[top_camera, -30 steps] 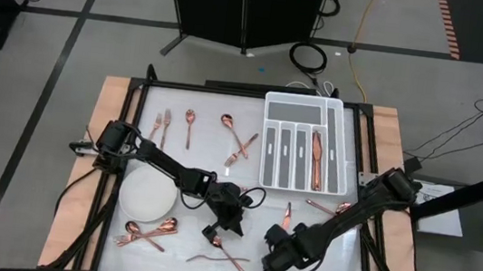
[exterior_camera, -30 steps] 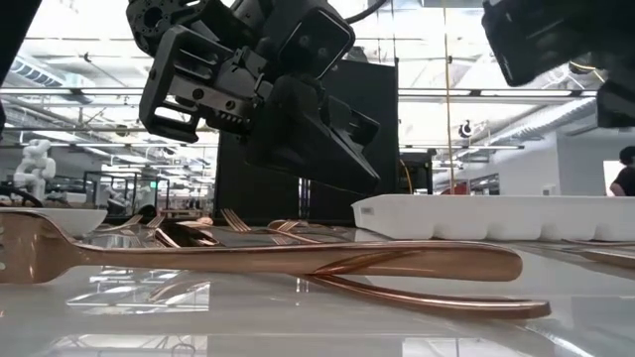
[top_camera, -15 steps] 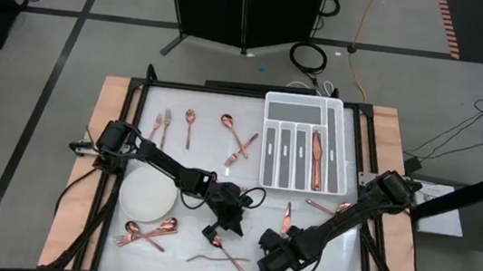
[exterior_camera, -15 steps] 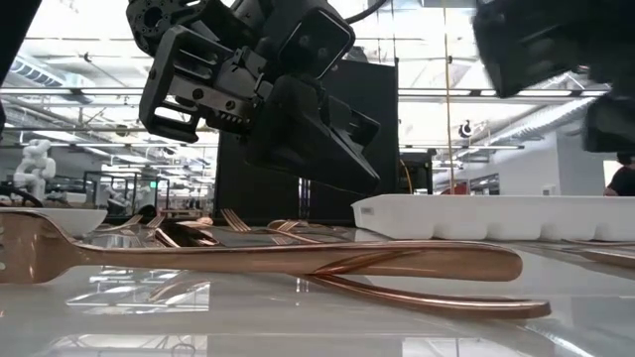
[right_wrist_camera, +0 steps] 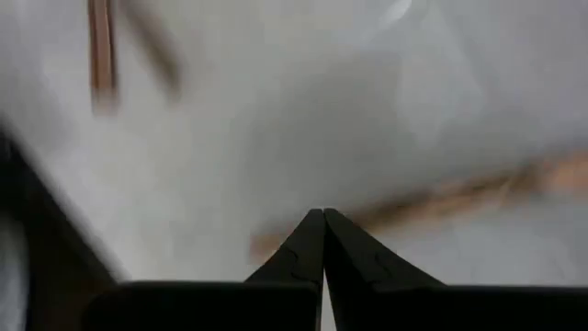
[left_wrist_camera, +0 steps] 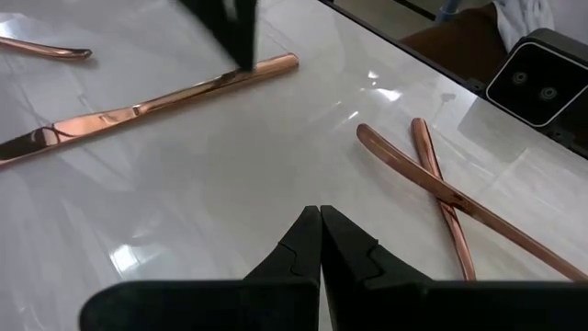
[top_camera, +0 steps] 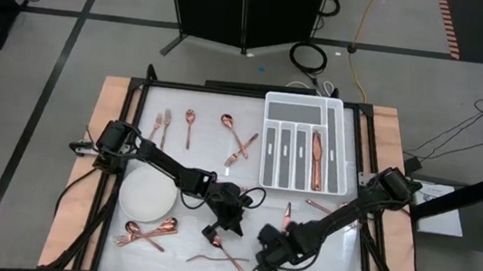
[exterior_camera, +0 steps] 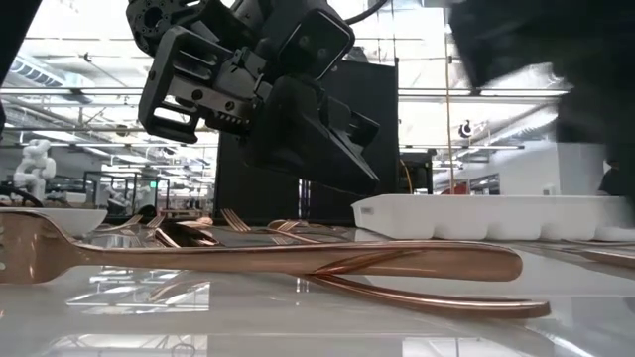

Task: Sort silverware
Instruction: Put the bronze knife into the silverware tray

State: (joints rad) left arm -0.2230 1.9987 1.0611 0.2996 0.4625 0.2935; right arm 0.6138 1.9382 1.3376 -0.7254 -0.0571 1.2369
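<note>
Your right gripper [top_camera: 259,270] hovers low over the pale table [top_camera: 336,265], fingers pressed together on nothing; a crossed pair of silverware [top_camera: 220,260] lies just beside it. Your left gripper [top_camera: 214,233], also closed and empty, hangs just beyond that pair. Farther off sit the white plate [top_camera: 147,195] and tray [top_camera: 302,142] holding one knife [top_camera: 317,151]. The low view shows the open workshop behind; the left wrist view shows the crossed handles [left_wrist_camera: 450,198] close.

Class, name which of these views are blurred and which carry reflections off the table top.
Right wrist view: smeared throughout, the cutlery only streaks. Low view: the right arm a dark blur, the crossed pieces sharp and mirrored in the table. Left wrist view: sharp, with glare patches near the knife.
</note>
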